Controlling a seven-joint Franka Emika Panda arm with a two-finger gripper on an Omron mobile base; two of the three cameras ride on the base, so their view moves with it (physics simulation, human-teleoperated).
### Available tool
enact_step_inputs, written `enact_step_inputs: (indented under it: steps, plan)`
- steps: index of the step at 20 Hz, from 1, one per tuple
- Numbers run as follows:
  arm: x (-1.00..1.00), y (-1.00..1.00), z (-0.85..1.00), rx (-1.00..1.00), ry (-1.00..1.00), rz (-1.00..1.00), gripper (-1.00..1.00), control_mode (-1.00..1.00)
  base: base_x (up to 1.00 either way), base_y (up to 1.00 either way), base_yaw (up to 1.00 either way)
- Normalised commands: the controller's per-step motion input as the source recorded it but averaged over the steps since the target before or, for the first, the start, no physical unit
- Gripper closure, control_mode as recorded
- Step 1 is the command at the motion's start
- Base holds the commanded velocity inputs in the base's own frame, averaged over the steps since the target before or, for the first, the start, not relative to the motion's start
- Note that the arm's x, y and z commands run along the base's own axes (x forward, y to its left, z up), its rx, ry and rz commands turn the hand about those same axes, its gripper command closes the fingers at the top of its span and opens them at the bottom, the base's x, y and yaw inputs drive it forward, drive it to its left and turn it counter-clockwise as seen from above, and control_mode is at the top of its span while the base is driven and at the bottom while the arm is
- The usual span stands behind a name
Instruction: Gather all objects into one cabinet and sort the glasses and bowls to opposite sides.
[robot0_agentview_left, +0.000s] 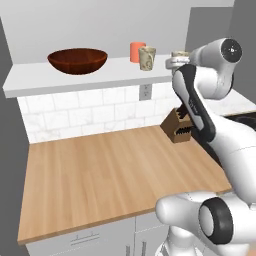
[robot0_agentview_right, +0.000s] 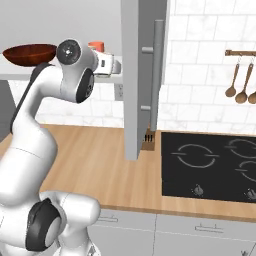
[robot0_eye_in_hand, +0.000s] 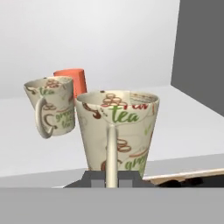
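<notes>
Fingers pressed together on the handle of the near mug (robot0_eye_in_hand: 118, 131), pinching it; gripper (robot0_eye_in_hand: 111, 178) directly below the mug in the hand view, handle running straight up from between the finger tips. Mug upright, long axis vertical, mouth up, its base at the front edge of the shelf (robot0_agentview_left: 60, 80) or just above it; cannot tell if already touching the board.

Beyond it on the board: second mug (robot0_eye_in_hand: 50, 109), handle turned toward the camera, and orange cup (robot0_eye_in_hand: 72, 81) just behind that one, partly hidden. Both well back from the front edge, toward the middle of the shelf. Bowl (robot0_agentview_left: 77, 61) far at the left end of the same board, well apart from all cups. Held mug (robot0_agentview_left: 179, 56) at the right end, near the grey side wall.

So, judged from this: cups on the right side, bowl on the left, last cup almost placed. Coming move probably a small push inward from the edge, toward the other mug, then release.

Arm stretched high from the base, elbow bent, forearm going up past the knife block (robot0_agentview_left: 178, 127) on the counter (robot0_agentview_left: 100, 175), hand about level, pointing into the cabinet from the front.
</notes>
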Motion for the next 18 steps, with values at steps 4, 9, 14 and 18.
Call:
enact_step_inputs:
  steps: [4,9,14,18]
  plan:
    - [0.51,-0.09,-0.17,0.02,0.00,0.00,1.00,-1.00,0.00,0.00,0.00]
    - [0.46,-0.09,-0.12,0.03,-0.01,0.00,1.00,-1.00,0.00,0.00,0.00]
    - [0.54,-0.01,-0.04,0.02,0.00,0.00,1.00,-1.00,0.00,0.00,0.00]
    - [0.55,-0.01,-0.07,0.00,0.05,0.00,1.00,-1.00,0.00,0.00,0.00]
